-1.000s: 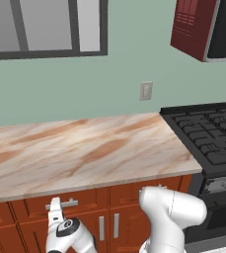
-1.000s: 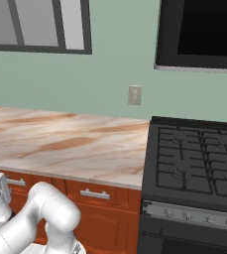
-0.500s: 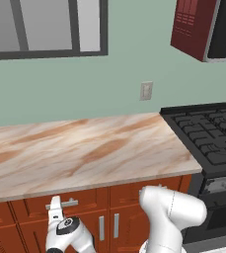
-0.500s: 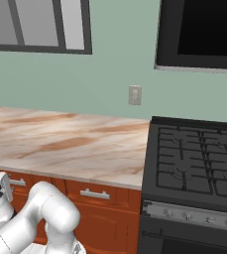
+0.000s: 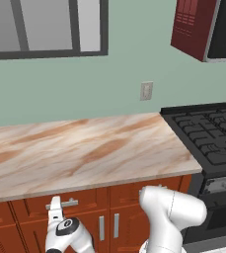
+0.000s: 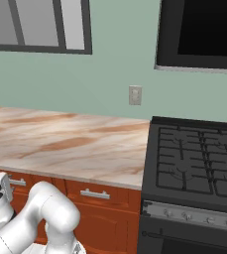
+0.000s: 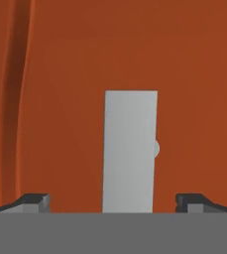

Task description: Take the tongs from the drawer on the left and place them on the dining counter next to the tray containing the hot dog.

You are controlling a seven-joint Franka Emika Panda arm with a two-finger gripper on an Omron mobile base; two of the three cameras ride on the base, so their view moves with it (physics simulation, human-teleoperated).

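Claw (image 7: 113,202) spread wide, straddling the silver bar handle (image 7: 130,151) of the shut drawer (image 7: 60,74); rigid and likely slick, best clamped mid-bar.

no readable text, labels, brands or numbers on any surface, stove control panel (image 6: 194,216) at about 4 o'clock in the right base view perhaps carries markings, too small to tell

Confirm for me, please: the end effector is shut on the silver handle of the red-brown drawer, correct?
Not quite. The end effector is open, as the hand view shows: its fingertips stand wide on either side of the silver handle of the red-brown drawer.
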